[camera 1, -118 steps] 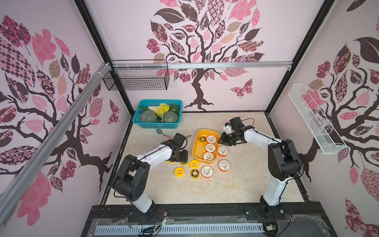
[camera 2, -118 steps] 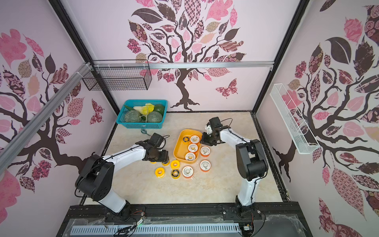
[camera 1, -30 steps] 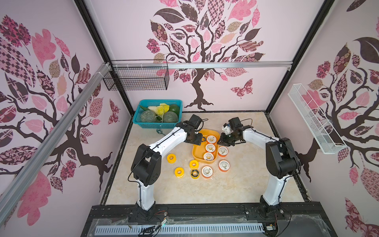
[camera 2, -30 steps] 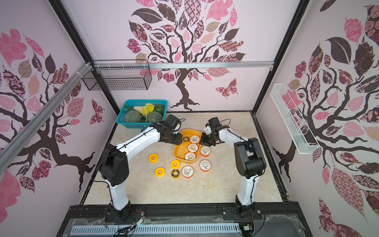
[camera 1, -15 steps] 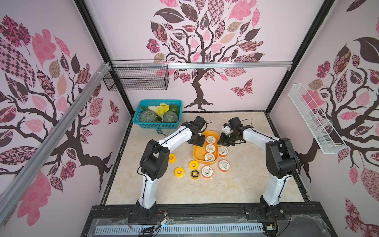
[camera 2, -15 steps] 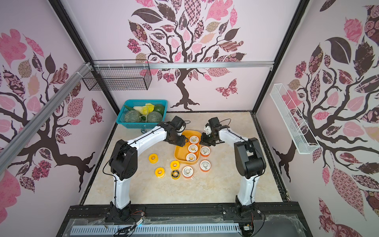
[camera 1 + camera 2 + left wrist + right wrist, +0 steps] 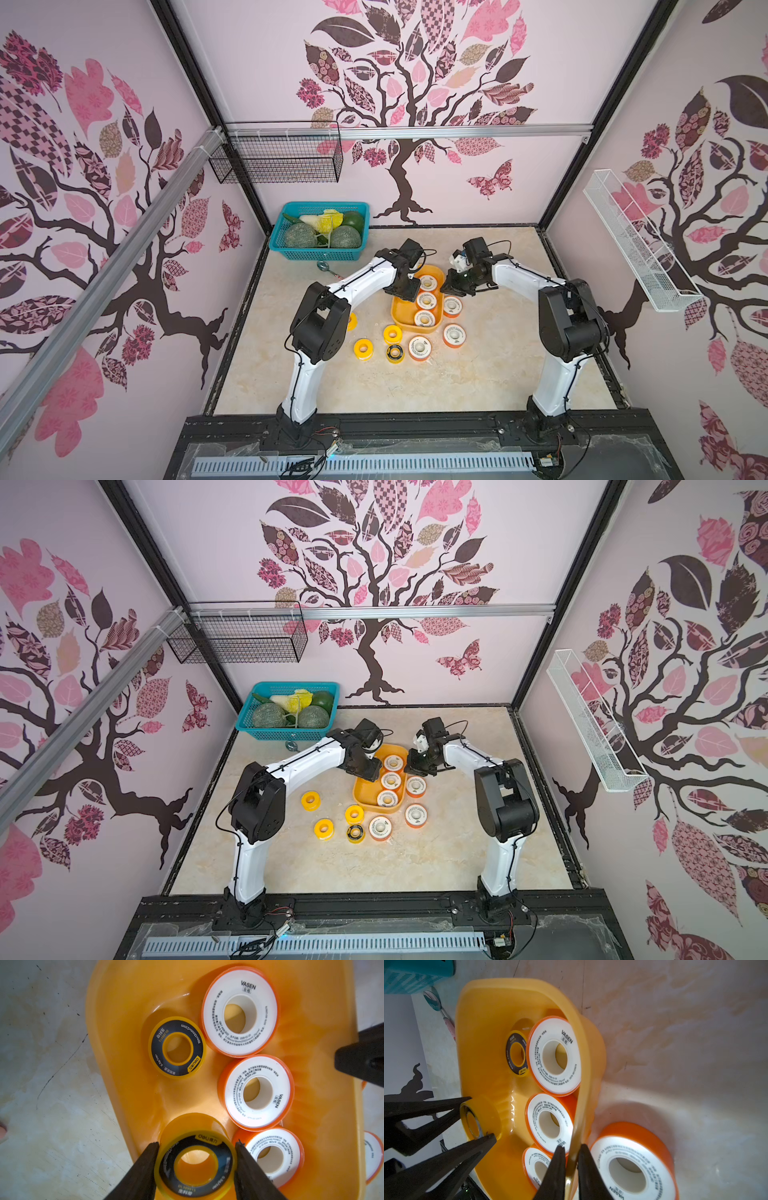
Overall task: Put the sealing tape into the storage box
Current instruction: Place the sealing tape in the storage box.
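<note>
The left gripper (image 7: 197, 1144) has its black fingers (image 7: 141, 1172) about half apart and clamped on opposite edges of a yellow roll of sealing tape (image 7: 191, 1124). The roll's black-labelled face is turned up toward the wrist camera. It sits inside the left side of the orange-yellow storage box (image 7: 124, 1012), left of a row of three orange-and-white rolls (image 7: 256, 1093) that runs along the box's right side. Whether it touches the box floor cannot be told. A second yellow roll (image 7: 177, 1047) lies flat at the far left of the box, just beside the farthest orange-and-white one. The right gripper (image 7: 571, 1147) is pinched almost fully together on the rim of the box's right wall, one finger inside and one outside. Another orange roll (image 7: 631, 1167) lies on the tabletop (image 7: 695, 1064) just beyond that wall. Both top views show seven loose rolls (image 7: 353, 813) on the table, near and right of the box. About four seconds earlier the left gripper was low over the tabletop left of the box, among the loose yellow rolls. A second ago it had already reached the box's far left part. Since then the wrist has barely shifted, while the arm's elbow has drawn closer to the box. The right gripper has stayed at the right rim throughout, and the loose rolls have not shifted over the last second.
</note>
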